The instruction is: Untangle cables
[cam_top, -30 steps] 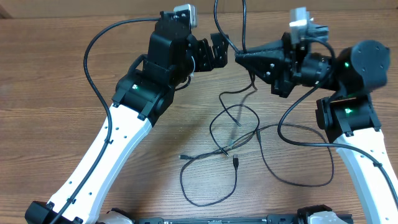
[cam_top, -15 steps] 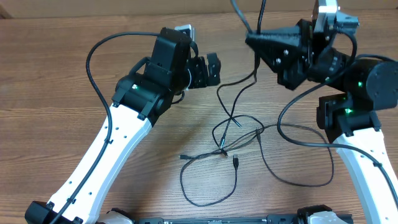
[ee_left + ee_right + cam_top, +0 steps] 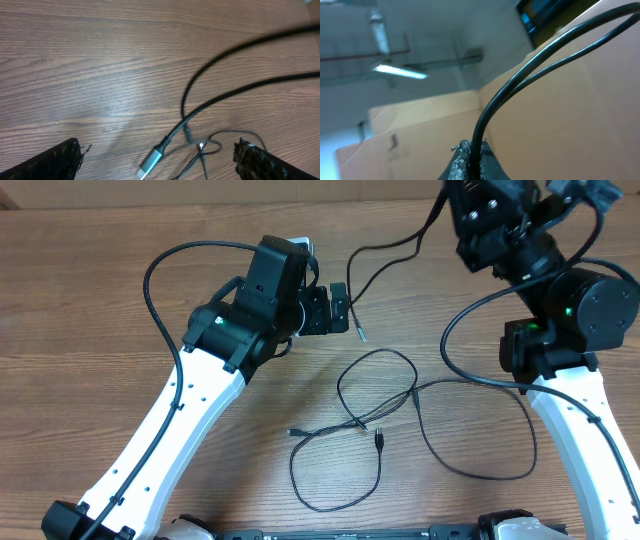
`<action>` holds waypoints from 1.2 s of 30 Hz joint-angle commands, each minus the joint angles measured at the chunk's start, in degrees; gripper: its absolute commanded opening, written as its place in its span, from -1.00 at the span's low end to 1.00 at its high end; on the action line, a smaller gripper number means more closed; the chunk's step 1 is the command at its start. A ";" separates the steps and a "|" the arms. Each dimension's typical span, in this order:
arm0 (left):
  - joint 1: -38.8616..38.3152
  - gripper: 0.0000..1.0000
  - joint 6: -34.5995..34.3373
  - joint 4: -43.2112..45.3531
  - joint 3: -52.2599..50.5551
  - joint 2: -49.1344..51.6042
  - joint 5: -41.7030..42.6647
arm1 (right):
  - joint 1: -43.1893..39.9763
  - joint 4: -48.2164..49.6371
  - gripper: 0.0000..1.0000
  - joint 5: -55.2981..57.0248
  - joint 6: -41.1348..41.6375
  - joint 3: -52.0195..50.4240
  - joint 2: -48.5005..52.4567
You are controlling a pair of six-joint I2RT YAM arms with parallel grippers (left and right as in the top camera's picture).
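Observation:
Several thin black cables (image 3: pixel 378 385) lie in loose loops on the wooden table, with small plug ends (image 3: pixel 380 440) near the middle. My right gripper (image 3: pixel 452 198) is raised high at the back, shut on one cable (image 3: pixel 520 75) pinched between its fingers (image 3: pixel 465 162). That cable (image 3: pixel 385 250) runs down and left, and its teal-silvery plug (image 3: pixel 361 336) hangs just right of my left gripper (image 3: pixel 340 308). In the left wrist view the plug (image 3: pixel 150 164) hangs between the wide-open fingers (image 3: pixel 50 162) of the left gripper (image 3: pixel 157 150), untouched, with the table loops below it.
Thick black arm cables (image 3: pixel 150 290) (image 3: pixel 455 340) arc beside the left arm and the right arm. The table's far edge runs along the top of the overhead view. The right wrist view shows a cardboard wall (image 3: pixel 580 125) and ceiling lights.
My right gripper rose up and back with its cable, drawing that cable's plug end out of the tangle until it hangs beside the left gripper. The left gripper stayed open and shifted slightly.

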 commanded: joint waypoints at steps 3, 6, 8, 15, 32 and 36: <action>-0.39 0.99 1.27 -0.07 -0.63 -0.13 -0.26 | -4.35 -7.63 -0.92 6.80 -4.66 0.90 -0.20; -0.39 0.99 1.31 -0.28 -0.63 -0.13 0.31 | -5.79 -11.80 -0.92 6.80 -8.66 0.90 0.92; -0.39 0.99 1.33 -0.63 -0.63 -0.13 0.33 | -6.71 -13.84 -0.92 6.80 -11.74 0.90 2.47; -0.39 0.99 3.93 -0.85 -0.63 -0.13 3.28 | -10.14 -16.13 -0.92 6.78 -14.36 0.90 10.64; -0.39 0.99 4.48 1.84 -0.63 -0.13 5.42 | -8.59 -3.76 -0.92 8.04 -7.69 0.90 20.90; -0.44 0.99 4.50 1.55 -0.63 -0.13 6.21 | -9.88 -8.17 -0.92 14.97 -14.12 0.90 20.90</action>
